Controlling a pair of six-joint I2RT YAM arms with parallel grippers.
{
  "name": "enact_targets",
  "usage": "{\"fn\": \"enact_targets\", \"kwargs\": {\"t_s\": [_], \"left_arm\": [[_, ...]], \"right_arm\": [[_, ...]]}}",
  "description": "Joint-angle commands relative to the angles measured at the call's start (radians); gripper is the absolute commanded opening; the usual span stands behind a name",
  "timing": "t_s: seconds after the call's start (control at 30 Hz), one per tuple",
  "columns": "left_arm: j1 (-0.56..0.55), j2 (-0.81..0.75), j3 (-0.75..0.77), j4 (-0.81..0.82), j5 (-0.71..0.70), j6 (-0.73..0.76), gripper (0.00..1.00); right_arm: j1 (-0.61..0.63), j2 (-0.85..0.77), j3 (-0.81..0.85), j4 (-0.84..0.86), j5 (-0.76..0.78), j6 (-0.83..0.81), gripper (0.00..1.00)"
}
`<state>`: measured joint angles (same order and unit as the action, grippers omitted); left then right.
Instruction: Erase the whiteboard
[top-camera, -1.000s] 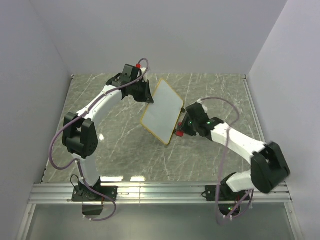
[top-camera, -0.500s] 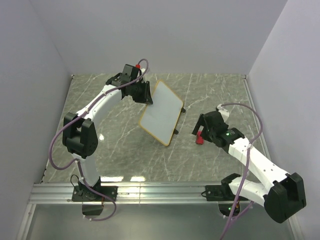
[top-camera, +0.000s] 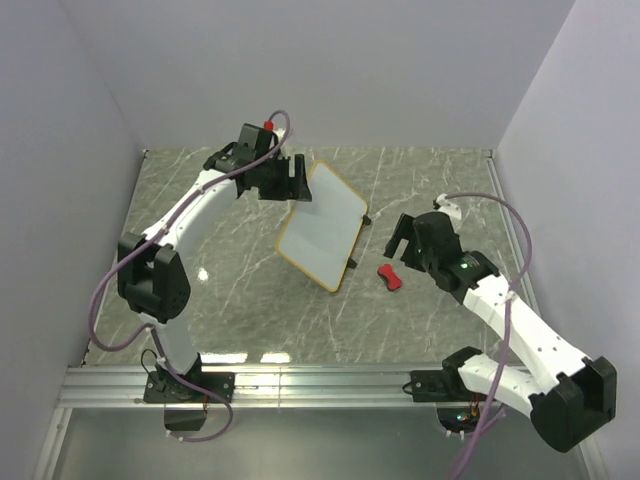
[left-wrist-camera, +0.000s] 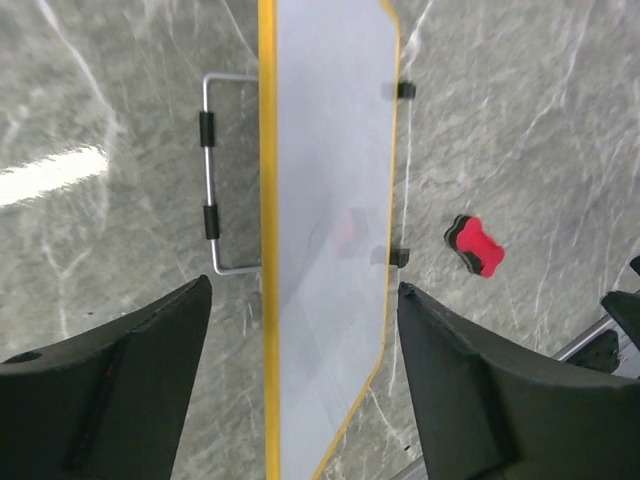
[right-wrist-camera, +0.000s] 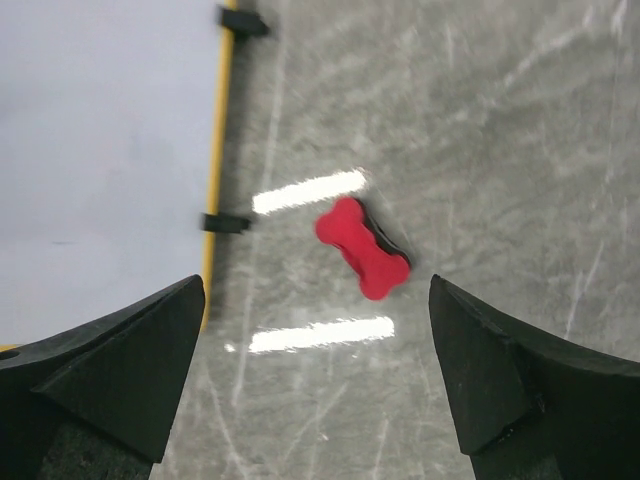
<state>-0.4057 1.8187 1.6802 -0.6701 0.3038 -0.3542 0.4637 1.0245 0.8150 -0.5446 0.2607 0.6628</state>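
Left tool (top-camera: 292, 182) straddles the tilted whiteboard (top-camera: 322, 226), fingers spread clear of it; the left wrist view cuts off the board's near end. Right tool (top-camera: 404, 234) gapes empty beside the whiteboard, over the red eraser (top-camera: 390, 275).

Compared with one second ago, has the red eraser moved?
Yes. The red eraser has gone right, away from the whiteboard towards the table's right edge, and now lies on the table, free of the right tool.

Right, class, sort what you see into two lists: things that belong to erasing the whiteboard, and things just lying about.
Belongs to the job: whiteboard; red eraser, loose on the table; left gripper, open; right gripper, open.
Just there: marbled table; metal rail at the near edge.
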Motion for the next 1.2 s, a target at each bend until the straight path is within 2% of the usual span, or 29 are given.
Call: {"fn": "enact_targets", "kwargs": {"t_s": [0.0,0.1,0.23,0.27,0.33,0.57,0.67,0.87,1.17], "left_arm": [[0.021,-0.11,0.056,0.04,-0.035,-0.02,0.81],[0.031,-0.159,0.03,0.041,-0.09,-0.028,0.83],[0.045,-0.31,-0.054,0.056,-0.187,-0.032,0.82],[0.048,-0.343,-0.101,0.058,-0.233,-0.043,0.82],[0.051,-0.445,-0.163,0.076,-0.252,-0.058,0.81],[0.051,-0.743,-0.515,0.174,-0.356,-0.146,0.82],[0.051,-0.825,-0.592,0.195,-0.39,-0.154,0.84],[0.051,-0.865,-0.609,0.165,-0.417,-0.158,0.82],[0.05,-0.881,-0.597,0.152,-0.428,-0.134,0.81]], "right_arm": [[-0.003,-0.075,0.079,0.052,-0.003,-0.04,1.0],[-0.002,-0.105,0.127,0.043,-0.009,-0.049,1.0],[-0.004,-0.156,0.222,0.003,-0.026,-0.057,1.0],[-0.003,-0.171,0.233,-0.02,-0.028,-0.054,1.0],[-0.004,-0.22,0.248,-0.034,-0.043,-0.055,1.0],[-0.004,-0.368,0.216,-0.09,-0.048,-0.031,1.0],[-0.005,-0.408,0.188,-0.097,-0.046,-0.023,1.0],[-0.003,-0.457,0.144,-0.068,-0.058,-0.006,1.0],[-0.005,-0.446,0.142,-0.055,-0.092,-0.028,1.0]]}}
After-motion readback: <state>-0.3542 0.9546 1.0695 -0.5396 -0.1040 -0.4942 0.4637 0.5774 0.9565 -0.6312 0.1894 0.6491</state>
